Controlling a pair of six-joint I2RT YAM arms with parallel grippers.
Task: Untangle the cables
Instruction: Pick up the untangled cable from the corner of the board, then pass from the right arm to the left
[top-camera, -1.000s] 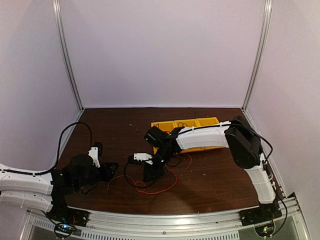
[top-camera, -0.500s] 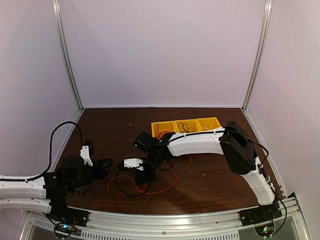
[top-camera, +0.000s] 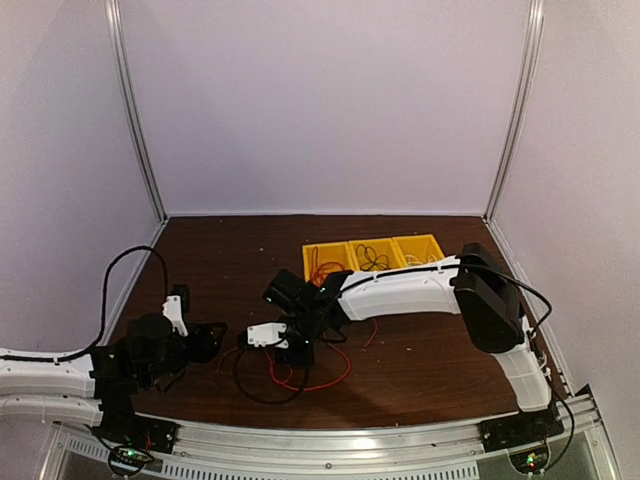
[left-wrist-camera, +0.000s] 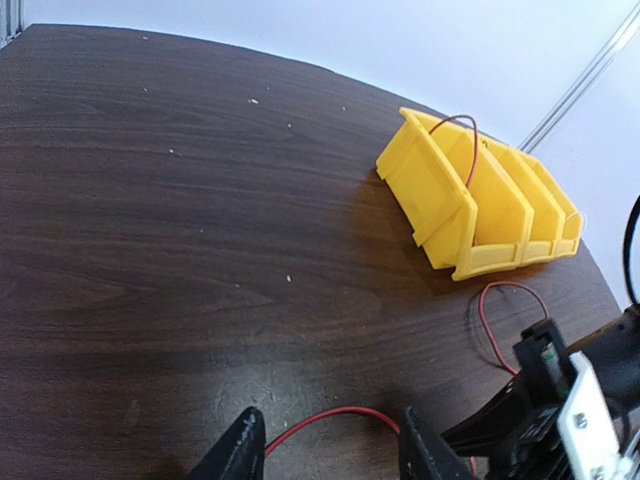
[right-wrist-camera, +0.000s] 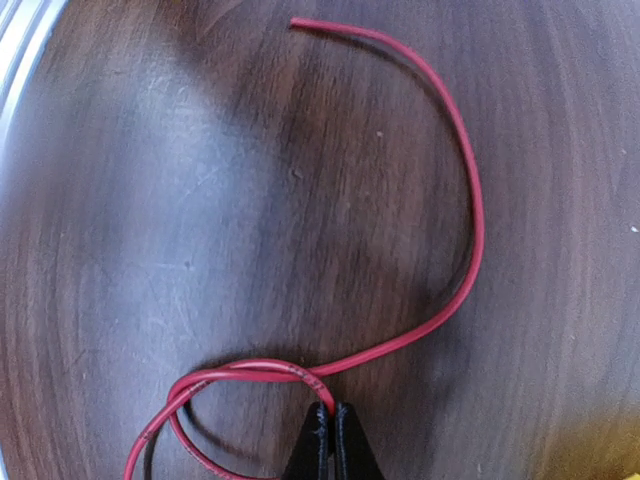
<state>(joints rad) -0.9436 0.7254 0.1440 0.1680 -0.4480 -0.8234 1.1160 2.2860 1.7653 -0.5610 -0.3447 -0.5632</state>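
My right tool (right-wrist-camera: 331, 440) is pinched shut on the thin red flexible wire (right-wrist-camera: 465, 200) at its loop crossing, low on the dark wooden tabletop (right-wrist-camera: 150, 200). My left tool (left-wrist-camera: 330, 452) stands parted (holding nothing). The wire looks light, limp and slippery, so I'd grip beside crossings.

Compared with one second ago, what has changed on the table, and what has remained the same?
The right gripper moved left and slightly toward the robot, and shut on the red cable. The left gripper drew back a little to the left; its jaws stand open, with the same cable showing between them. The yellow bins stayed put.
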